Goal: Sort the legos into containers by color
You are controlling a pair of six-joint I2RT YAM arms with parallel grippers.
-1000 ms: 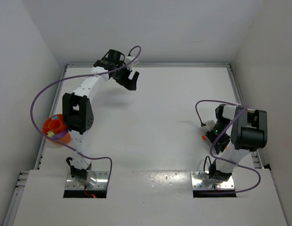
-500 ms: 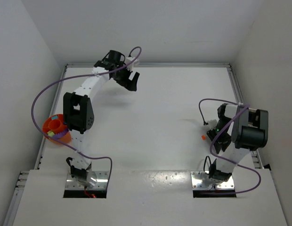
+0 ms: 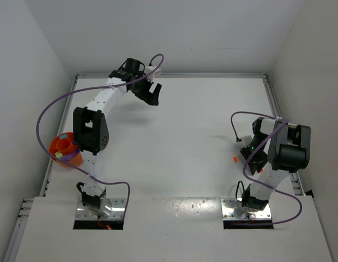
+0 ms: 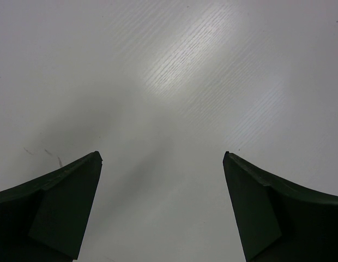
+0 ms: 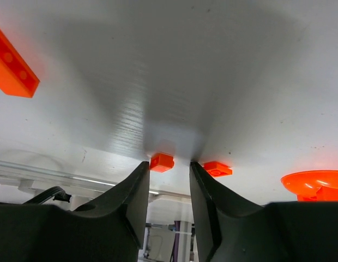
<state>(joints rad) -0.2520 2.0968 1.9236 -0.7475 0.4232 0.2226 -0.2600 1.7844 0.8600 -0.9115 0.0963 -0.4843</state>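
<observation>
The orange lego [image 5: 161,162] sits between my right gripper [image 5: 169,163] tips; those jaws stand a little apart. My left gripper [image 4: 162,158] jaws are spread wide, holding nothing.

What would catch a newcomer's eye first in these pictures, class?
The orange bowl at the table's left edge stands out against all the white. The left gripper hangs wide open over bare table at the far side, and an orange brick sits at the right gripper's fingertips.

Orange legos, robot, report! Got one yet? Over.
Left gripper wide open, empty. Right gripper part open, orange lego at its tips, not clamped. Nothing blocking.
</observation>
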